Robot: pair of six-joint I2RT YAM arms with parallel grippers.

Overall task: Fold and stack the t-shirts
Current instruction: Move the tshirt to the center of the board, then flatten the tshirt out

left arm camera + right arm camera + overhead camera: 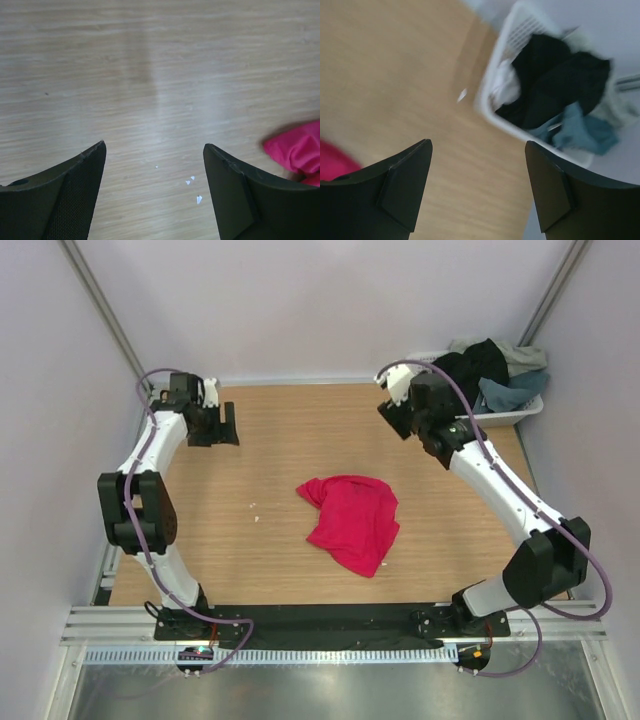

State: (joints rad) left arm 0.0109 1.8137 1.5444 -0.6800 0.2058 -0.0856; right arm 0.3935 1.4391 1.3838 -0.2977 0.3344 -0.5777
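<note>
A crimson-pink t-shirt lies crumpled in the middle of the wooden table; its edge shows in the left wrist view and as a blur in the right wrist view. A black t-shirt, a slate-blue one and a pale grey-green one are heaped in the white basket at the far right. My left gripper is open and empty at the far left. My right gripper is open and empty, raised beside the basket.
The white lattice basket holds the black shirt, the blue shirt and some white cloth. A few small white scraps lie on the table. Walls close in on three sides.
</note>
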